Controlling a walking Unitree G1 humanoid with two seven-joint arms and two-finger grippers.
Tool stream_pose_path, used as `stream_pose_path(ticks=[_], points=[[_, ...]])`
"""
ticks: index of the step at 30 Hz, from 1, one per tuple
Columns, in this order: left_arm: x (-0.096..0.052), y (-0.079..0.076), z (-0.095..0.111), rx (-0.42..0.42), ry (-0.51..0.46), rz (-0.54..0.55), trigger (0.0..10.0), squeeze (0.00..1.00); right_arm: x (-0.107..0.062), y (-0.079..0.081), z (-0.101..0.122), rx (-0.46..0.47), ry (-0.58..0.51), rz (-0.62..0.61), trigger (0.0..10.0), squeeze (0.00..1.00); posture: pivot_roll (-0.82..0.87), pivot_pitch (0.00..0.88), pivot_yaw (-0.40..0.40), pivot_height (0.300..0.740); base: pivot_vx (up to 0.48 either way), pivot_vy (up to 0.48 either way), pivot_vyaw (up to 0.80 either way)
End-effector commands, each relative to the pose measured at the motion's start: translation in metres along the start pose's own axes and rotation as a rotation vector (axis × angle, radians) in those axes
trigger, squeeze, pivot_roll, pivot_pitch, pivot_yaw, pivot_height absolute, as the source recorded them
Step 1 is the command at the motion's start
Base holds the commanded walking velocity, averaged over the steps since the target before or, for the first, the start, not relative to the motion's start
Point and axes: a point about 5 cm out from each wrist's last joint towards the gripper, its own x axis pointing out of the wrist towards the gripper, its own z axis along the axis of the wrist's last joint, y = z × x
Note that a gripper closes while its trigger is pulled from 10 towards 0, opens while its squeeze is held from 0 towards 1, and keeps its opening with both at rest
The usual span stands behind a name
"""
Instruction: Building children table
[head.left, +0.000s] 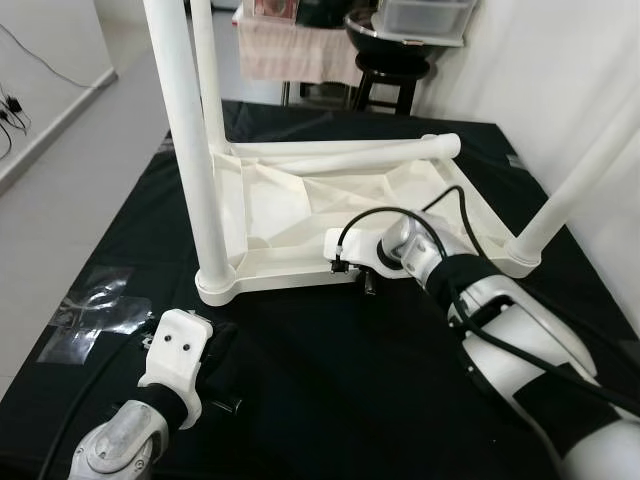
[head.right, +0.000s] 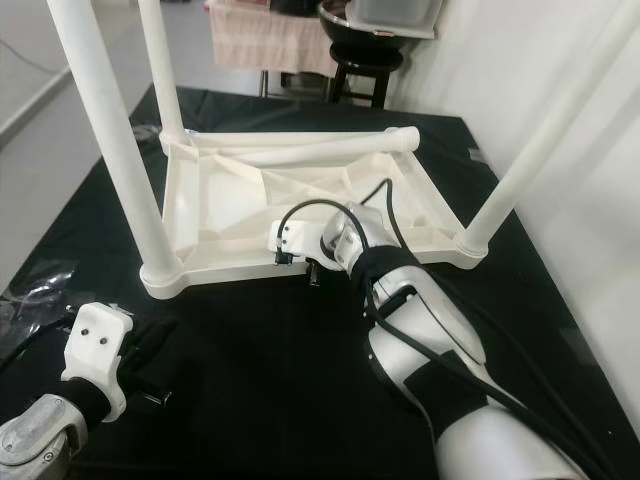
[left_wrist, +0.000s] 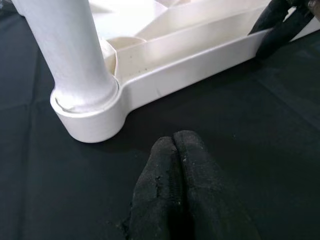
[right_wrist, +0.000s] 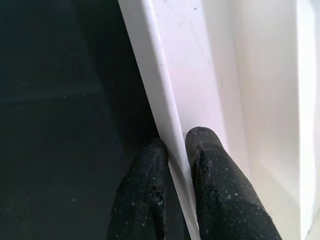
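My right tool (right_wrist: 172, 150) pinches the near rim of the upturned tabletop (head.left: 300, 205), steadying it for the last leg (head.left: 340, 153), which lies loose across it. My left tool (left_wrist: 172, 145) hovers shut above the black counter (head.left: 330, 380) beside the near-left leg (head.left: 195, 150), free cloth all round.

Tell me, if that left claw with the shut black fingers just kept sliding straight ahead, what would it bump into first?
Most likely the round corner socket of the upturned white table, where a leg is fitted. The left gripper points just beside it, so depth is uncertain.
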Motion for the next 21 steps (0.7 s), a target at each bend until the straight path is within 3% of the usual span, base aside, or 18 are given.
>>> stream_pose_path(ticks=[1,7,9,11,13,14,16,18,19,20,21], points=[[-0.005,-0.002,0.001,-0.011,0.017,0.001,10.0,0.00,0.000,0.004,-0.011,0.058,0.005,0.084,0.0,0.00,0.04,0.184,-0.127,0.740,0.000,0.000,0.00],[-0.005,-0.002,0.005,-0.009,0.017,-0.004,10.0,0.00,-0.011,0.008,-0.011,0.074,-0.053,0.306,0.0,0.00,0.04,0.187,-0.123,0.740,0.000,0.000,0.00],[-0.003,-0.002,0.006,-0.006,0.015,-0.007,10.0,0.00,-0.020,0.009,-0.005,0.116,-0.132,0.427,0.0,0.00,0.03,0.182,-0.122,0.740,0.000,0.000,0.00],[-0.003,-0.002,0.007,-0.006,0.016,-0.008,10.0,0.00,-0.021,0.009,-0.003,0.128,-0.151,0.451,0.0,0.00,0.03,0.182,-0.122,0.740,0.000,0.000,0.00],[0.002,-0.002,0.008,-0.005,0.005,-0.018,10.0,0.00,-0.031,0.012,0.009,0.240,-0.291,0.566,0.0,0.00,0.01,0.162,-0.118,0.740,0.000,0.000,0.00],[0.002,-0.002,0.008,-0.005,0.005,-0.018,10.0,0.00,-0.031,0.012,0.009,0.240,-0.291,0.566,0.0,0.00,0.01,0.162,-0.118,0.740,0.000,0.000,0.00],[0.006,-0.003,0.010,-0.006,-0.001,-0.024,10.0,0.00,-0.037,0.020,0.022,0.338,-0.393,0.648,0.0,0.00,0.00,0.148,-0.114,0.740,0.000,0.000,0.00],[0.006,-0.003,0.010,-0.006,-0.001,-0.024,10.0,0.00,-0.037,0.020,0.022,0.338,-0.393,0.648,0.0,0.00,0.00,0.148,-0.114,0.740,0.000,0.000,0.00],[0.008,-0.003,0.011,-0.005,-0.006,-0.027,10.0,0.00,-0.032,0.033,0.032,0.405,-0.417,0.646,0.0,0.00,-0.01,0.135,-0.109,0.740,0.000,0.000,0.00],[0.013,-0.003,0.012,-0.002,-0.016,-0.030,10.0,0.00,-0.021,0.059,0.051,0.541,-0.430,0.634,0.0,0.00,-0.01,0.121,-0.102,0.740,0.000,0.000,0.00],[0.013,-0.003,0.012,-0.002,-0.016,-0.030,10.0,0.00,-0.021,0.059,0.051,0.541,-0.430,0.634,0.0,0.00,-0.01,0.121,-0.102,0.740,0.000,0.000,0.00]])
